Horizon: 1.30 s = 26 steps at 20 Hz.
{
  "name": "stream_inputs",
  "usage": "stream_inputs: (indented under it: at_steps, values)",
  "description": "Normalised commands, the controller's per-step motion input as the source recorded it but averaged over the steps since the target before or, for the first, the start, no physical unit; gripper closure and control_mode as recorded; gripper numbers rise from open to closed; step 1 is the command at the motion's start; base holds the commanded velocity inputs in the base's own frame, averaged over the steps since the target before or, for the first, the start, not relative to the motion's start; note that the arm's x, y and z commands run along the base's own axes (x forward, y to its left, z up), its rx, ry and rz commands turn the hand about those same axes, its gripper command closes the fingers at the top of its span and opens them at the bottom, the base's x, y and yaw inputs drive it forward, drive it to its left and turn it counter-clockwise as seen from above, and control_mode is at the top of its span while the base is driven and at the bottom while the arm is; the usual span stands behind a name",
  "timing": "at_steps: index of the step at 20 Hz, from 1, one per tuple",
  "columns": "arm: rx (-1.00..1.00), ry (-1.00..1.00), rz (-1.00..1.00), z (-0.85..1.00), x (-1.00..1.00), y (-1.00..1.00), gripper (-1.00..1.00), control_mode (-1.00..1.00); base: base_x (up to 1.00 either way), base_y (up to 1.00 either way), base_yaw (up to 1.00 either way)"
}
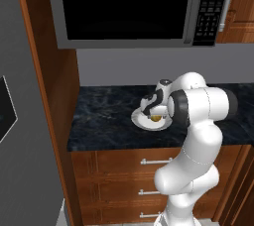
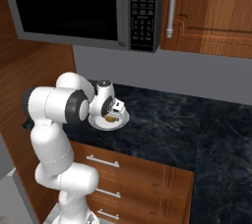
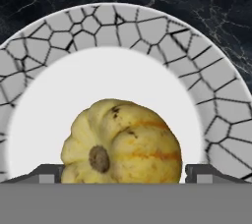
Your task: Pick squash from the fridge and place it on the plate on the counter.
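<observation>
The squash (image 3: 123,144), pale golden-yellow and ribbed with a brown stem, sits low over the white middle of the plate (image 3: 147,31), whose grey rim has a cracked pattern. My gripper (image 3: 123,176) is open around the squash, one fingertip at each side. From the base cameras the gripper (image 1: 155,112) (image 2: 111,114) points down at the plate (image 1: 140,121) (image 2: 97,125) on the dark marbled counter (image 1: 99,116) (image 2: 162,125), with the squash (image 1: 157,118) (image 2: 110,118) just under the hand. I cannot tell whether the squash touches the plate. The grey fridge (image 1: 25,170) stands at the left.
A black microwave (image 1: 124,7) (image 2: 74,7) hangs above the counter, with a wooden cabinet (image 2: 211,12) to its right. Wooden drawers with silver handles (image 1: 155,161) (image 2: 103,161) lie below. A tall wooden panel (image 1: 54,96) separates fridge and counter. Bare counter stretches to the right (image 2: 216,134).
</observation>
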Motion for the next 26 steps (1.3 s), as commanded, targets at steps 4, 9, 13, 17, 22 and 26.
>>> stream_inputs:
  at_steps: [4, 9, 13, 17, 22, 26]
  values:
    - [0.00, 0.00, 0.00, 0.04, 0.00, 0.01, -1.00, -1.00, 0.00, 0.00, 0.00]
    - [0.00, -0.02, 0.00, 0.33, -0.22, 0.02, -1.00, -1.00, 0.00, 0.00, 0.00]
    - [0.00, -0.15, 0.00, 0.63, -0.44, 0.04, -1.00, -1.00, 0.00, 0.00, 0.00]
    - [0.00, -0.16, 0.00, 0.43, -0.58, 0.02, -1.00, -1.00, 0.00, 0.00, 0.00]
    - [0.00, -0.08, 0.00, 0.15, -0.73, 0.02, -1.00, -1.00, 0.00, 0.00, 0.00]
    - [0.00, 0.00, 0.00, 0.33, -0.86, 0.00, -1.00, -1.00, 0.00, 0.00, 0.00]
